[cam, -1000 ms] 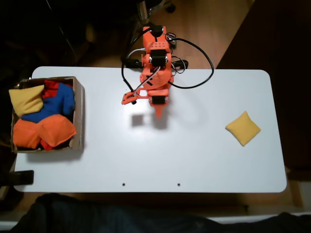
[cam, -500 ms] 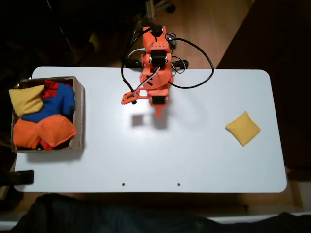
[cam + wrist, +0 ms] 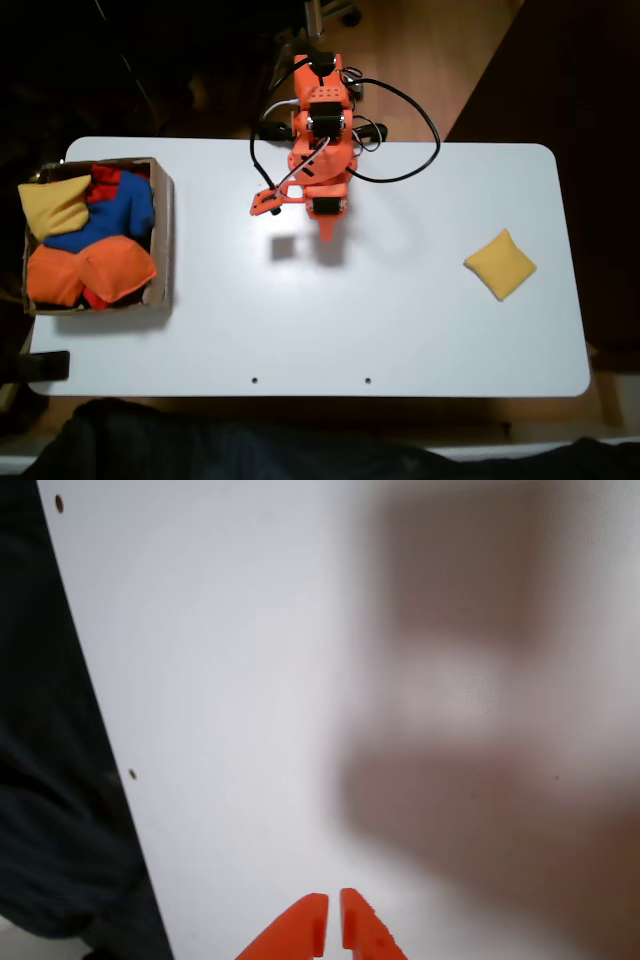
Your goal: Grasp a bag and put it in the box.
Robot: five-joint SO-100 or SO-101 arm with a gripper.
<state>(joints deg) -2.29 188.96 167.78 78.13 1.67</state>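
The bag (image 3: 500,263) lies alone near the worktop's (image 3: 400,320) right edge in the fixed view, bare surface all round. The box (image 3: 163,235) at the left edge holds orange, blue, red and yellow beanbags. The end effector (image 3: 332,920) is narrowed to a slit, holding nothing.

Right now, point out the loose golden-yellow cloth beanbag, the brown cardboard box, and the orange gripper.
golden-yellow cloth beanbag (image 3: 500,263), fixed view, centre of its top face.
brown cardboard box (image 3: 162,235), fixed view, right-hand wall.
orange gripper (image 3: 333,920), wrist view, the slit between the two nearly touching fingertips.
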